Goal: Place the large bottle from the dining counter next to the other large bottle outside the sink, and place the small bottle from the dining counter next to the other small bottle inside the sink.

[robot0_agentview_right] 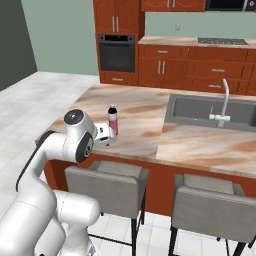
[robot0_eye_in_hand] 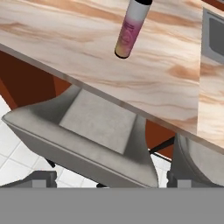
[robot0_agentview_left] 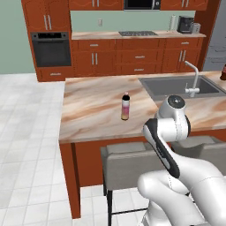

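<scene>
- The tall slim bottle (robot0_agentview_left: pixel 126 107) with the pale cap, black shoulder, white band and pink-to-yellow body stands upright on the marbled bench (robot0_agentview_left: pixel 92 110), towards its front edge and well to the left of the sink (robot0_agentview_left: pixel 176 86).
- The right base view shows the same bottle (robot0_agentview_right: pixel 113 119) just beyond the robot's hand, apart from it and not held.
- In the hand view the bottle (robot0_eye_in_hand: pixel 131 29) leans across the top of the picture, its base resting on the bench (robot0_eye_in_hand: pixel 78 48) a little way in from the edge.
- The fingers (robot0_agentview_right: pixel 111 138) are spread wide with nothing between them; in the right base view they are small and partly hidden behind the wrist, so their exact tips are hard to make out.
- The sink is a grey basin set into the bench with a curved silver faucet (robot0_agentview_left: pixel 193 79) at its near rim.
- At the far right edge of the left base view a dark brown bottle (robot0_agentview_left: pixel 224 72) with a red band stands on the bench outside the sink, cut off by the frame; it is probably the other large bottle.
- Two grey stools (robot0_agentview_right: pixel 107 185) stand below the front edge of the bench, under the arm.
</scene>
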Robot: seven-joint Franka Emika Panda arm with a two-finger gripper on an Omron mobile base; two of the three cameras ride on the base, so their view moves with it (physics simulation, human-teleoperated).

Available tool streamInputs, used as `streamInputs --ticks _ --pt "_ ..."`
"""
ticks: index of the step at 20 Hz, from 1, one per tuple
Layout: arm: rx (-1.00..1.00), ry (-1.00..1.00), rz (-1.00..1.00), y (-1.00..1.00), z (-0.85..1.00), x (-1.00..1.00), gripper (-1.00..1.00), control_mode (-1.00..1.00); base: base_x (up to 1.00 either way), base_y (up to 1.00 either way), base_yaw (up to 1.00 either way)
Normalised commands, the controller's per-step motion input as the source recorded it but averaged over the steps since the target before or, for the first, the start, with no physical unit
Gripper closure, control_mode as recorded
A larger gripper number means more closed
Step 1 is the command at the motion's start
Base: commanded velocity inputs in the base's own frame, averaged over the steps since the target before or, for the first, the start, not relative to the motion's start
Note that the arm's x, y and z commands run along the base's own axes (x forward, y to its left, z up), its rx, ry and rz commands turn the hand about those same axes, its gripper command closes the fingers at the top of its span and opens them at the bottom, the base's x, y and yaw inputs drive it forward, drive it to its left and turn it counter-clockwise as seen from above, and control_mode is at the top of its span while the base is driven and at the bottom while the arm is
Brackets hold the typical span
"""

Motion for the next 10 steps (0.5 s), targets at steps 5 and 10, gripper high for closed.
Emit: streamInputs --ticks 5,10 --pt "0.0 0.0 0.0 0.0 0.0 0.0 -1.0 1.0 0.13 0.0 0.0" --pt "0.02 0.0 0.0 0.0 0.0 0.09 -1.0 -1.0 0.02 0.0 0.0"
